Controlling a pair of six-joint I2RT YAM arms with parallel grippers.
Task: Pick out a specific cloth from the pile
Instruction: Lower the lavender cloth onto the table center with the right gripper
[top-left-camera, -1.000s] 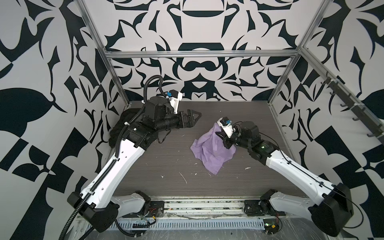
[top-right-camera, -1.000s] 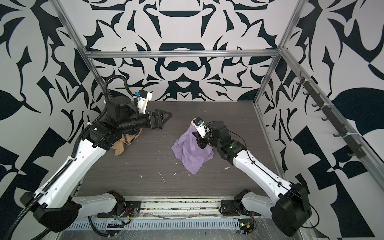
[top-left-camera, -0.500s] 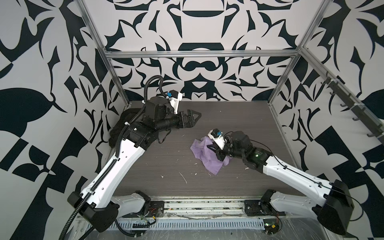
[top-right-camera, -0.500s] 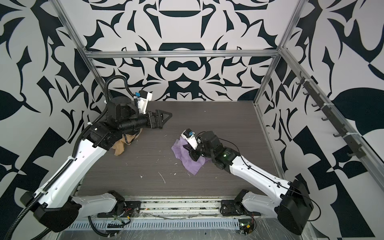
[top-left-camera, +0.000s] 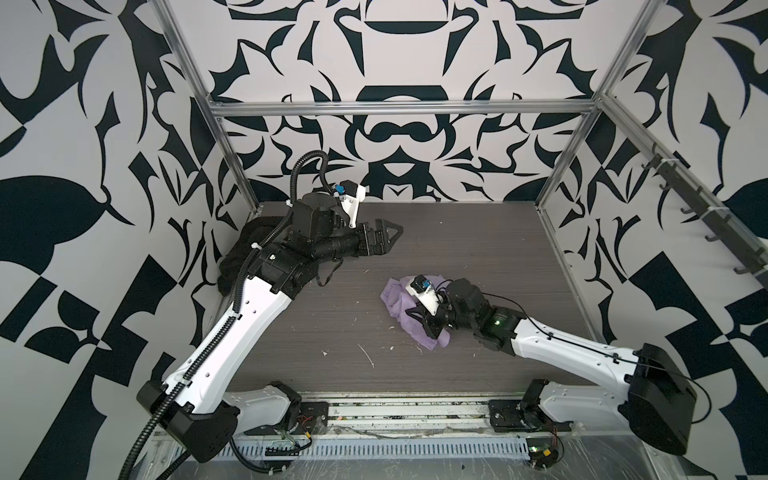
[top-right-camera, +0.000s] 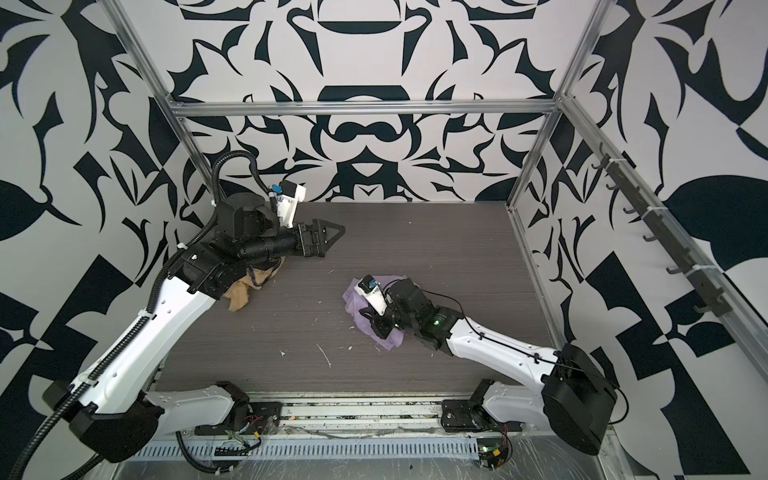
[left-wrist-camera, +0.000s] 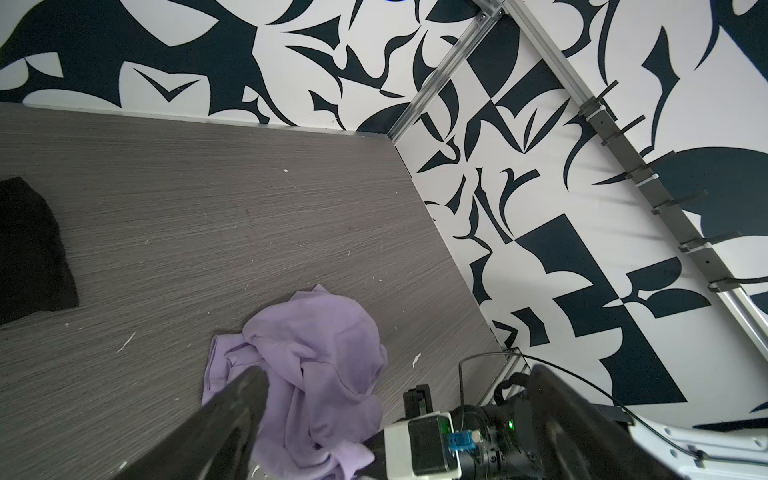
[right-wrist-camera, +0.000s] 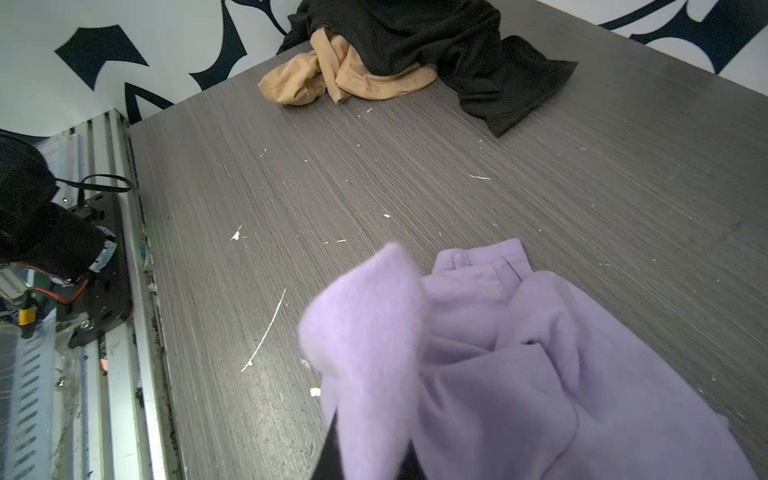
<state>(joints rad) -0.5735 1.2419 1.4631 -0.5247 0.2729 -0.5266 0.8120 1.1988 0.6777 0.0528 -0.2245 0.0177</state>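
Cloth: the cloth (top-left-camera: 394, 297), lilac and thin, lay crumpled in a low heap on the table (top-left-camera: 478, 249), near the middle in both top views.
Contact: most of it rested on the surface. One fold was bunched up at the right gripper (top-left-camera: 424, 325).
Right gripper: it sat low over the near part of the heap with its jaws together and clamped on the cloth. In the right wrist view a lilac flap draped over a dark finger, so the exact bite was hidden.
Pile: the pile (right-wrist-camera: 399, 62) sat well apart from the cloth, at the far left of the table by the wall.
Pile contents: a black cloth (right-wrist-camera: 449, 37) lay partly over a tan-orange cloth (right-wrist-camera: 316, 79). No lilac was left in it.
Left gripper: the left gripper (top-left-camera: 388, 233) hung above the table near the pile, jaws apart and empty, pointing toward the middle.
Table litter: white flecks (top-left-camera: 366, 355) lay near the cloth, touching nothing.
Step, judged: picking out looked done and setting down was in hand.
Next move, judged: part the right jaws, then lift straight off.
Risk, judged: the draped flap might cling to the finger and drag the cloth along.
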